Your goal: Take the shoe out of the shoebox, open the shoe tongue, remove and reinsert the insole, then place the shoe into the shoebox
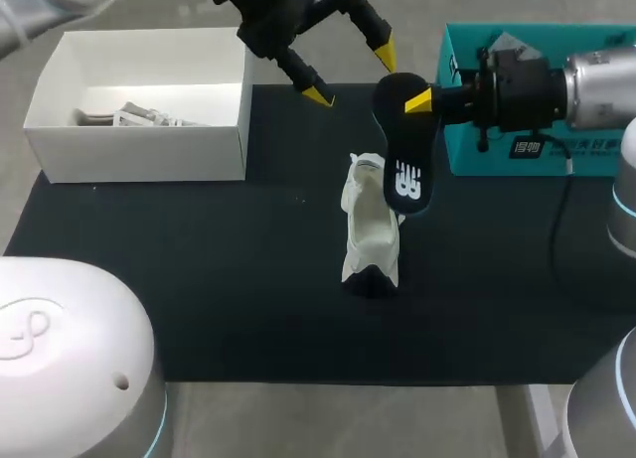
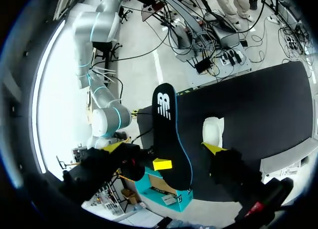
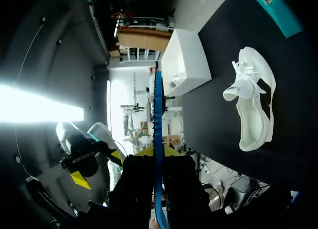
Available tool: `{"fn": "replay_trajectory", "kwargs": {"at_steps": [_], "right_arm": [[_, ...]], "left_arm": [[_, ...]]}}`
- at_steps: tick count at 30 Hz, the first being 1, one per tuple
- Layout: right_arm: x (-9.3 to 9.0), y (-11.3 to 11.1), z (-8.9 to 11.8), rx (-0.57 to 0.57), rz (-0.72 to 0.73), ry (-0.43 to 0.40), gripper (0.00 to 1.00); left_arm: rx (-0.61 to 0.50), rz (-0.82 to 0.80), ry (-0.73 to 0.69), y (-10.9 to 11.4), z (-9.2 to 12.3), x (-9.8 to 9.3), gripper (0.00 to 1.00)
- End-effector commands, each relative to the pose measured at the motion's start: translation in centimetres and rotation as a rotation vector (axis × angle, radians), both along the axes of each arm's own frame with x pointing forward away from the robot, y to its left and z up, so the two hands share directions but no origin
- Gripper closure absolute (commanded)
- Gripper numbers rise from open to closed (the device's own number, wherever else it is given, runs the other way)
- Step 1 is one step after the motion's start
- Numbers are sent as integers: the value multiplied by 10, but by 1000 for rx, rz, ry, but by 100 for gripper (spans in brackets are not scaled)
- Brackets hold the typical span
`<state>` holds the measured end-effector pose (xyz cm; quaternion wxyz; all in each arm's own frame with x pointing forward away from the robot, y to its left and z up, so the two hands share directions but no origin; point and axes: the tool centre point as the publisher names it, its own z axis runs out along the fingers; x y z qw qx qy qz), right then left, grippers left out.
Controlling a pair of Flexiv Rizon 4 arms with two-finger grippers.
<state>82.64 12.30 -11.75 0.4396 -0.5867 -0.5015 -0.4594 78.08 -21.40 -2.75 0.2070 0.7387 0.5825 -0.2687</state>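
Right end effector clamped on flat navy foam insole, left end effector apart; best fed lengthwise into white fabric shoe.

You look down on a table covered by a black mat; the pale grey floor shows beyond the near edge.

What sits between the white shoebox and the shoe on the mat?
Nothing: the head view shows only bare black mat between the shoebox and the shoe.
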Motion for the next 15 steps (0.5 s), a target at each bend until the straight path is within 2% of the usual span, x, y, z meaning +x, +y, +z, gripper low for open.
{"fn": "replay_trajectory", "kwargs": {"at_steps": [1, 8, 12, 15], "right_arm": [[9, 8, -1, -3, 2, 2, 100], [16, 14, -1, -21, 6, 4, 100], [18, 17, -2, -19, 2, 2, 100], [18, 18, -2, -15, 1, 2, 100]], "left_arm": [[423, -55, -31, -7, 10, 12, 0], [512, -89, -100, -13, 11, 24, 0], [558, -108, -191, -15, 9, 35, 0], [569, -67, -170, -17, 10, 37, 0]]}}
